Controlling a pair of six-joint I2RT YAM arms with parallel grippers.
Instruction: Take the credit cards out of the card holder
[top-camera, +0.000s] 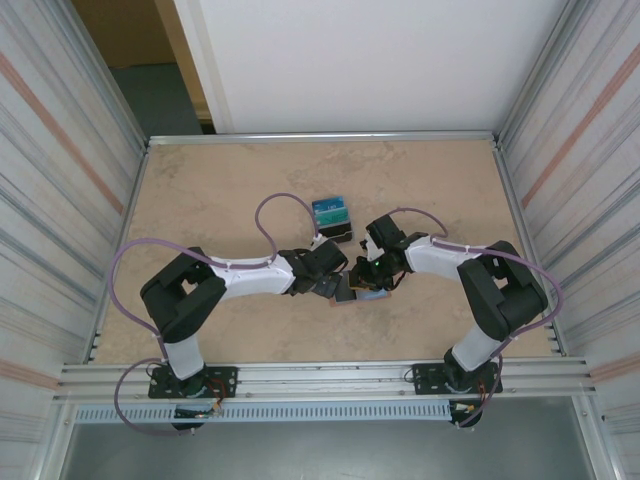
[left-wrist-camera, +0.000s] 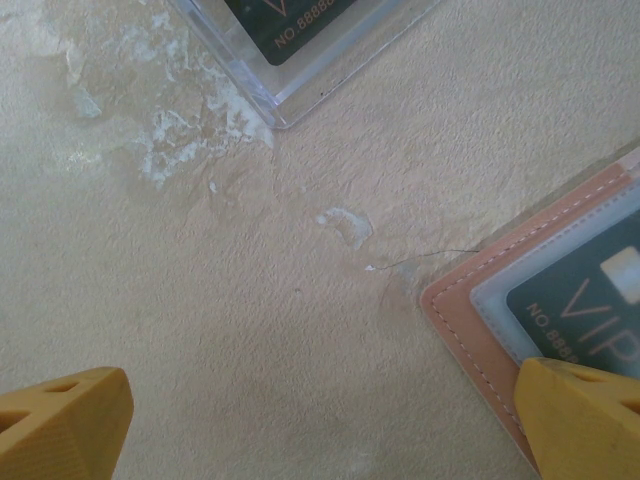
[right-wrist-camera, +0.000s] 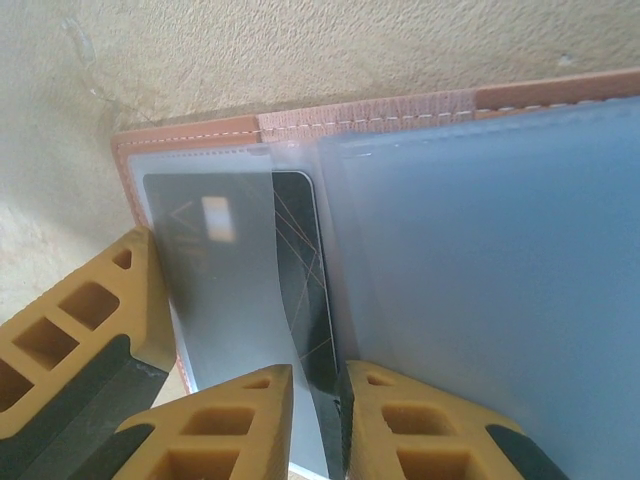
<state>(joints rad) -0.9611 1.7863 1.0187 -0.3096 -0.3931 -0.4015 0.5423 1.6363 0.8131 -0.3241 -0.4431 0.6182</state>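
Salmon-pink stitched folding card holder (right-wrist-camera: 190, 138) is lying open on the beige tabletop (left-wrist-camera: 250, 300), filling the right-wrist frame. The right gripper (right-wrist-camera: 318, 425) is straddling a dark, thin plastic credit card (right-wrist-camera: 300, 260) at bottom centre. The left gripper (left-wrist-camera: 320, 430) is hovering with jaws spread wide near the holder's corner, lower right.

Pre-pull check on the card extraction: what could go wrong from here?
1. Right claw straddles the dark card and its clear sleeve; it may pinch both, dragging the card holder along.
2. Left claw is open, one finger over the holder's corner only; the holder could pivot.
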